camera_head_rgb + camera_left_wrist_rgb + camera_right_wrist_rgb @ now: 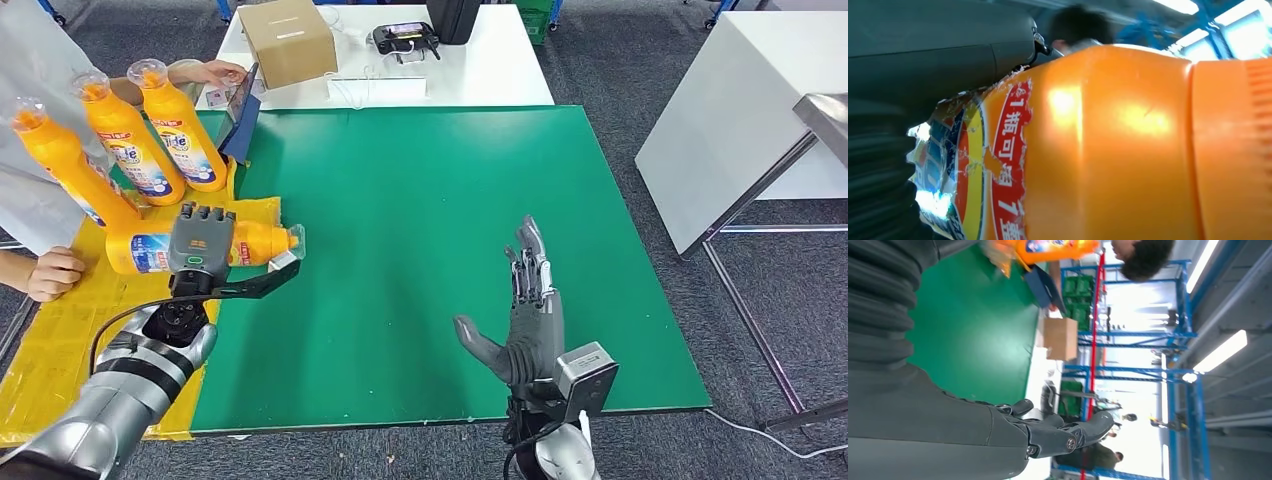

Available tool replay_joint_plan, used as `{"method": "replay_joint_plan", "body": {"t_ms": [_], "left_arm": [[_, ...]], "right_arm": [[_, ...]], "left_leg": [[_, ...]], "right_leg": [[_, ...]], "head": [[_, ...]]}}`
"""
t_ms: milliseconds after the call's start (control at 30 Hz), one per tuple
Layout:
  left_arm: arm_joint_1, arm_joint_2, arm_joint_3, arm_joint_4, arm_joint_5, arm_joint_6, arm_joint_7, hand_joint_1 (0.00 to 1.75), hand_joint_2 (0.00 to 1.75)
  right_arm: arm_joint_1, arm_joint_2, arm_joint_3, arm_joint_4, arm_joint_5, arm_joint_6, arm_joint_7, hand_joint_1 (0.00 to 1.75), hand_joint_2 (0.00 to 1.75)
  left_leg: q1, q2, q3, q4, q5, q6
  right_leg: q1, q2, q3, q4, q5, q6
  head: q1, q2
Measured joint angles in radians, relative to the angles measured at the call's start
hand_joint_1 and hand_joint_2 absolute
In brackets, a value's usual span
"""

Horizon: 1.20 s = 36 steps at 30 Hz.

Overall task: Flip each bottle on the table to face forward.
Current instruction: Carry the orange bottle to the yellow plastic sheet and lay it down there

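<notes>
Head view: left hand [201,243] is gripping lying orange plastic bottle [255,243] near green table [420,250] left edge; right hand [527,310] is hovering, fingers spread.

Left robot hand [200,243] curled palm-down, gripping; right robot hand [528,310] open, fingers extended.

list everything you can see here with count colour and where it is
standing bottles: three, orange with clear caps, back left of the table
lying bottle: one, orange, on its side above the yellow sheet, under the left hand
yellow sheet: one, along the table's left edge
green mat: one, covers the table
tablet: one, blue, propped by the standing bottles
cardboard box: one, brown, on the white table behind
controller: one, black, on the white table
person's hands: two, one at the left edge, one at the tablet
left hand: grips the lying bottle
right hand: open, fingers spread above the mat
</notes>
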Motion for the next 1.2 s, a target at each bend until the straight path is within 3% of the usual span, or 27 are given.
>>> {"method": "replay_joint_plan", "body": {"t_ms": [133, 267, 667, 800, 900, 1033, 1100, 1200], "left_arm": [[-0.044, 0.011, -0.101, 0.185, 0.026, -0.064, 0.039, 1.75, 1.75], [-0.073, 0.008, -0.109, 0.294, 0.080, -0.082, 0.029, 1.75, 1.75], [-0.110, -0.005, -0.109, 0.389, 0.089, -0.087, 0.025, 1.75, 1.75], [-0.113, -0.007, -0.109, 0.397, 0.095, -0.086, 0.019, 0.01, 1.75], [-0.109, -0.009, -0.090, 0.399, 0.135, -0.054, -0.017, 0.00, 1.75], [-0.079, -0.017, -0.017, 0.392, 0.229, 0.106, -0.103, 0.00, 1.75], [-0.037, -0.025, 0.038, 0.349, 0.287, 0.206, -0.191, 0.00, 1.75], [0.101, -0.060, 0.175, 0.128, 0.377, 0.308, -0.414, 0.00, 1.75]], "right_arm": [[-0.016, -0.002, 0.000, -0.015, 0.019, -0.018, -0.004, 0.00, 1.75], [-0.030, -0.006, 0.000, -0.016, 0.034, -0.031, -0.004, 0.00, 1.75], [-0.035, -0.010, 0.007, -0.016, 0.039, -0.038, -0.004, 0.00, 1.75], [-0.035, -0.010, 0.007, -0.016, 0.041, -0.040, -0.004, 0.00, 1.75], [-0.034, -0.013, 0.007, -0.016, 0.050, -0.052, -0.004, 0.00, 1.75], [-0.025, -0.022, 0.005, -0.018, 0.065, -0.077, -0.003, 0.00, 1.75], [-0.007, -0.028, -0.001, -0.025, 0.081, -0.090, -0.003, 0.00, 1.75], [0.048, -0.041, -0.027, -0.046, 0.125, -0.108, -0.001, 0.00, 1.75]], "left_leg": [[0.000, 0.002, 0.000, 0.000, 0.000, 0.000], [0.000, 0.001, 0.000, 0.000, -0.001, -0.001], [0.000, 0.001, 0.006, 0.000, -0.001, -0.001], [0.001, 0.001, 0.007, 0.000, -0.001, -0.001], [0.001, 0.000, 0.007, 0.000, -0.001, -0.001], [0.001, 0.001, 0.007, 0.000, -0.001, -0.001], [0.000, 0.001, 0.007, 0.000, -0.001, -0.001], [-0.001, 0.001, 0.007, 0.000, -0.002, -0.001]], "right_leg": [[0.000, 0.001, -0.001, 0.000, 0.000, 0.000], [0.000, 0.000, 0.001, 0.000, -0.002, -0.001], [0.001, 0.000, 0.006, 0.001, -0.002, -0.002], [0.001, 0.000, 0.006, 0.001, -0.002, -0.002], [0.001, 0.000, 0.006, 0.001, -0.002, -0.002], [0.000, 0.000, 0.005, 0.001, -0.002, -0.002], [0.000, 0.000, 0.005, 0.001, -0.002, -0.002], [-0.002, 0.000, 0.005, 0.001, -0.003, -0.001]], "head": [[0.000, 0.000], [0.000, 0.000], [0.000, 0.000], [0.000, 0.000], [0.000, 0.000], [0.000, 0.000], [0.000, 0.000], [0.000, 0.000]]}}
